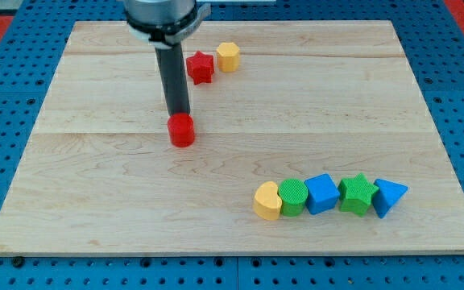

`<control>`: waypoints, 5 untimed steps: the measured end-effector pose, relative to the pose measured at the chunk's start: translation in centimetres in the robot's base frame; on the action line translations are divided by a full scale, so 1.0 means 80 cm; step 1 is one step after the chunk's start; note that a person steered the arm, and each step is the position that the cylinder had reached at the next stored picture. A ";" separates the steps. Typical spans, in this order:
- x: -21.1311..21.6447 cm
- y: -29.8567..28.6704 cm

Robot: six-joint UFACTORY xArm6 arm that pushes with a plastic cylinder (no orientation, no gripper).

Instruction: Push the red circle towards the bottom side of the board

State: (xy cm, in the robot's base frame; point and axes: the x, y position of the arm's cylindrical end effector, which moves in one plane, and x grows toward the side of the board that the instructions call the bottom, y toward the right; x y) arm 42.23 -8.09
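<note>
The red circle (pixel 182 130) is a small red cylinder left of the board's middle. My tip (pixel 179 113) sits right at the circle's top edge, touching it or nearly so, on the side toward the view's top. The dark rod rises from there to the arm's head at the view's top.
A red star (pixel 200 67) and a yellow hexagon (pixel 228 56) lie near the board's top. A row at the lower right holds a yellow heart (pixel 267 200), a green circle (pixel 293 196), a blue cube (pixel 322 192), a green star (pixel 357 194) and a blue triangle (pixel 388 196). The wooden board (pixel 95 185) lies on blue pegboard.
</note>
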 end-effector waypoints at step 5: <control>0.196 -0.047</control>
